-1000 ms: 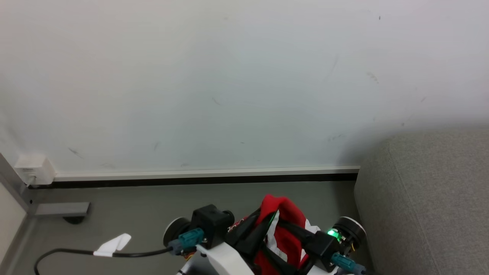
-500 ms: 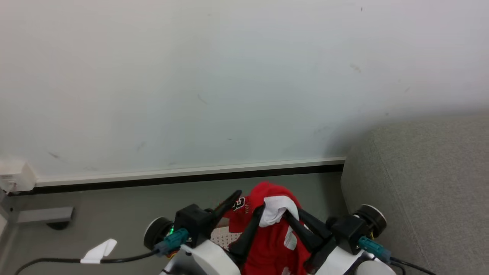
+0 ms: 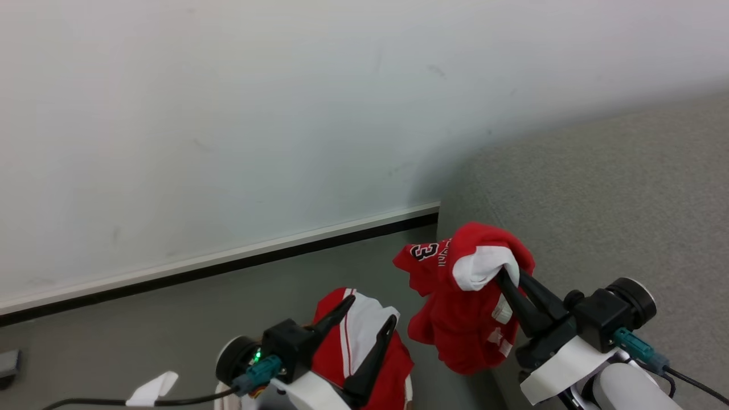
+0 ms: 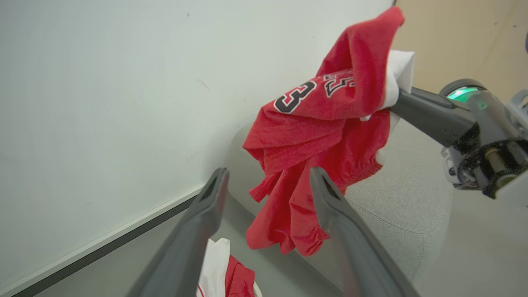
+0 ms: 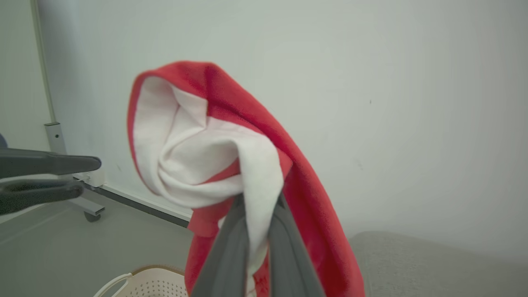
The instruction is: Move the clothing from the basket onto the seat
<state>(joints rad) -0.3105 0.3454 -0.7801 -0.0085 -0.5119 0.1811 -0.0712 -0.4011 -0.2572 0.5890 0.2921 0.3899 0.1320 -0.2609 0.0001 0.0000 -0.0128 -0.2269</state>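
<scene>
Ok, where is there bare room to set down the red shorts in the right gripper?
The grey sofa top, past the right gripper and its red shorts up to the wall, lies bare. Floor between baseboard and basket is bare. Crowded: around the basket, red shirt under the open left gripper.

Head camera: high, looks forward and down over my left gripper point(image 3: 371, 310) and right gripper point(image 3: 506, 276). Wall point(image 3: 228, 114) ahead, seat point(image 3: 598, 188) at right.
Left wrist camera: looks along my left fingers point(image 4: 206, 222) toward clothing point(image 4: 317, 123), close; right gripper enters from right.
Right wrist camera: nearest, clothing right before lens, basket point(image 5: 152, 284) below.
All three share clothing, wall, seat.
</scene>
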